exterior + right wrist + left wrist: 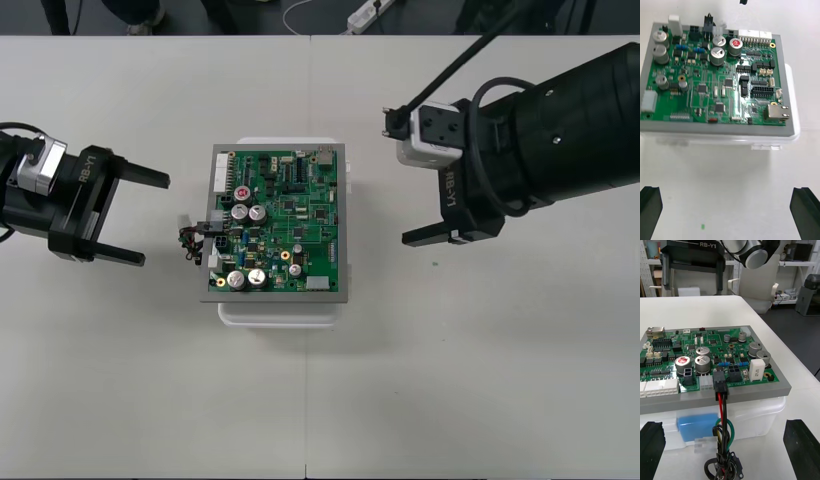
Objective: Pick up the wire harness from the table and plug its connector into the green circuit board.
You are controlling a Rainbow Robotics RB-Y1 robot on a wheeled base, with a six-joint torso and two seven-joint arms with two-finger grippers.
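Note:
The green circuit board point(280, 222) sits on its white base point(280, 312) at mid-table. In the left wrist view the harness's black plug point(720, 384) stands in a connector at the board's point(711, 348) near edge. Its red, black and green wires point(723, 420) hang down to the round socket point(724, 468) on the table. The harness point(195, 240) lies against the board's left edge. My left gripper point(155, 220) is open just left of it, holding nothing. My right gripper point(398, 180) is open to the right of the board point(715, 75), fingers point(805, 212) far apart.
Bare table surrounds the base on all sides. A small green speck point(435, 264) lies on the table right of the board. Across the board in the left wrist view stands the right gripper point(692, 258).

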